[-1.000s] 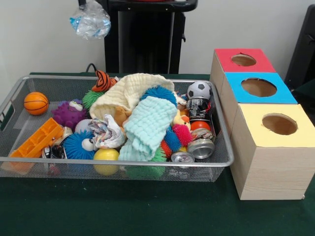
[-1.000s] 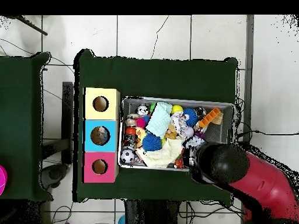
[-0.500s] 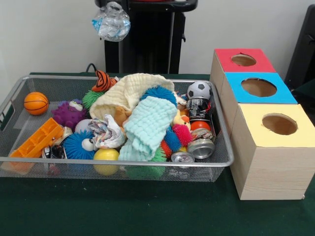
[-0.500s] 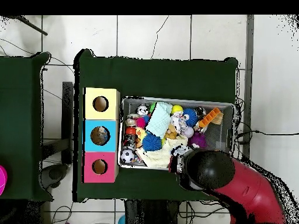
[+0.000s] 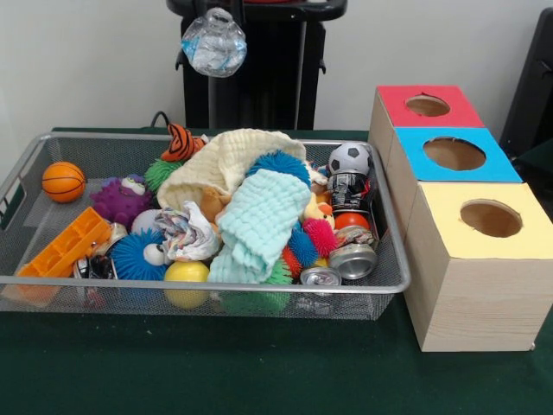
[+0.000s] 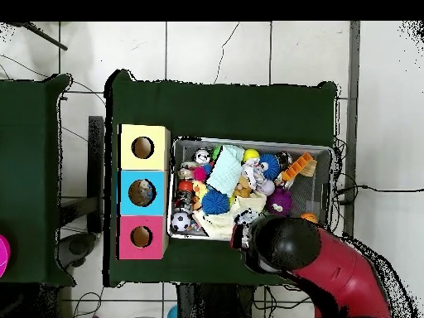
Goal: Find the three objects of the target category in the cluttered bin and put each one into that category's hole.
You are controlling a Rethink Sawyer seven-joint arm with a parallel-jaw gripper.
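A crumpled clear plastic bottle [image 5: 214, 43] hangs high above the back of the wire bin [image 5: 199, 285], with my gripper [image 5: 212, 9] shut on its top at the picture's upper edge. In the overhead view the red and black arm [image 6: 286, 244] covers the gripper and the bottle, over the bin's rim nearest the robot. Three wooden boxes with holes stand beside the bin: red [image 5: 428, 105], blue [image 5: 454, 153] and yellow [image 5: 491, 218]. Crushed metal cans [image 5: 352, 259] lie in the bin's corner by the boxes.
The bin is piled with cloths [image 5: 259, 216], spiky balls [image 5: 138, 253], a soccer ball [image 5: 350, 158], a small basketball [image 5: 63, 181], an orange block [image 5: 60, 246] and a yellow ball [image 5: 187, 275]. Green cloth covers the table [image 5: 259, 372].
The held bottle has travelled to the right in the front view, toward the boxes' side. In the overhead view the arm has swung left along the bin's rim.
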